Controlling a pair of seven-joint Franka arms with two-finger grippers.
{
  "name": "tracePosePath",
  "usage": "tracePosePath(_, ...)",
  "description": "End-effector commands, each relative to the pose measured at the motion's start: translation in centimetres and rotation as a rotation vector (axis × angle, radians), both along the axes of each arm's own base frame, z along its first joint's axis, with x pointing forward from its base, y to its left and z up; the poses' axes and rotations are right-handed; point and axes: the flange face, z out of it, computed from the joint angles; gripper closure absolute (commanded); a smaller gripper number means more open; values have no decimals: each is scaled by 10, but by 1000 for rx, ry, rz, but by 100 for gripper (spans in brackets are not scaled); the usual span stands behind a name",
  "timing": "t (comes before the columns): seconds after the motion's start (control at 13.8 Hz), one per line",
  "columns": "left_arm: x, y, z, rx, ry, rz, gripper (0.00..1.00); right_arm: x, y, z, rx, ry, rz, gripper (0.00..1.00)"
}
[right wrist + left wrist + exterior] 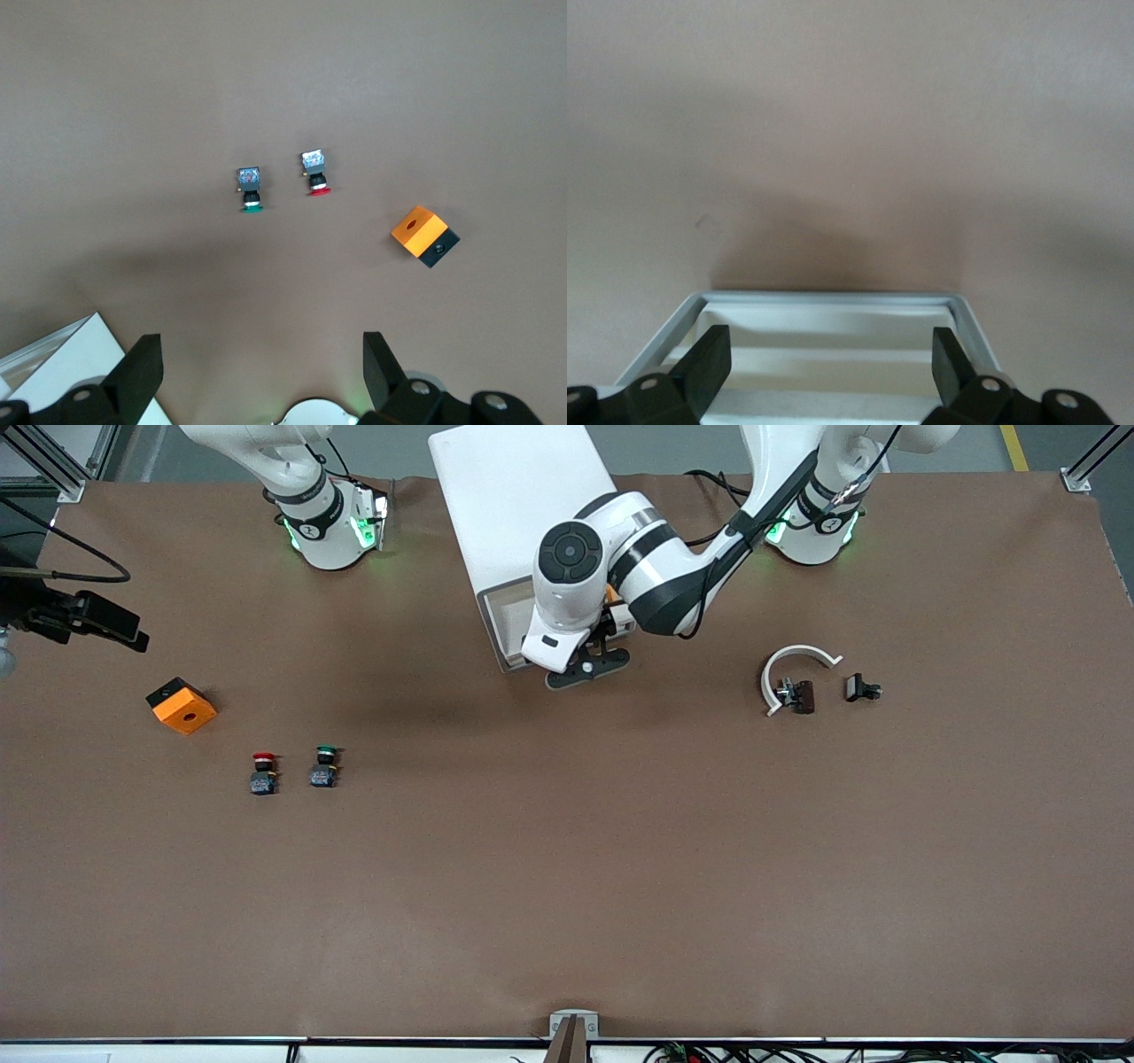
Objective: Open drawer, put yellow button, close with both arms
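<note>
The white cabinet (pixel 518 505) stands between the arm bases, and its uppermost drawer (pixel 496 615) is pulled out. My left gripper (pixel 589 666) hangs over the drawer's front end. In the left wrist view the left gripper (pixel 831 341) is open and empty, with the drawer's rim (pixel 833 298) and its bare white floor between the fingers. The yellow button is hidden; a small orange spot shows under the left hand, and I cannot tell what it is. My right gripper (pixel 259 350) is open and empty, high over the table by its own base, at the left edge of the front view.
A red-capped button (pixel 263 772) and a green-capped button (pixel 325 766) stand side by side toward the right arm's end, with an orange and black box (pixel 182 706) beside them. A white curved piece (pixel 793 669) and small black parts (pixel 861 688) lie toward the left arm's end.
</note>
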Motion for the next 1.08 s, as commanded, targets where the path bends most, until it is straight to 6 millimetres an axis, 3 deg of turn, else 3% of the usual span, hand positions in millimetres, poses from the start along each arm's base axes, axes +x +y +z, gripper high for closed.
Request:
tracePosePath(0.0,-21,-4,-3,34,6,-9,0,-29,-12,-4,-7,-33,20,0)
tracePosePath(0.51,-58,-27,-3,34,40,-10,0,-30,-11,3,-25,-46,23,0)
tracePosePath(1.01,-75,-37,-4,1,167,44,0,-34,-4,9,-1,-63,28,0)
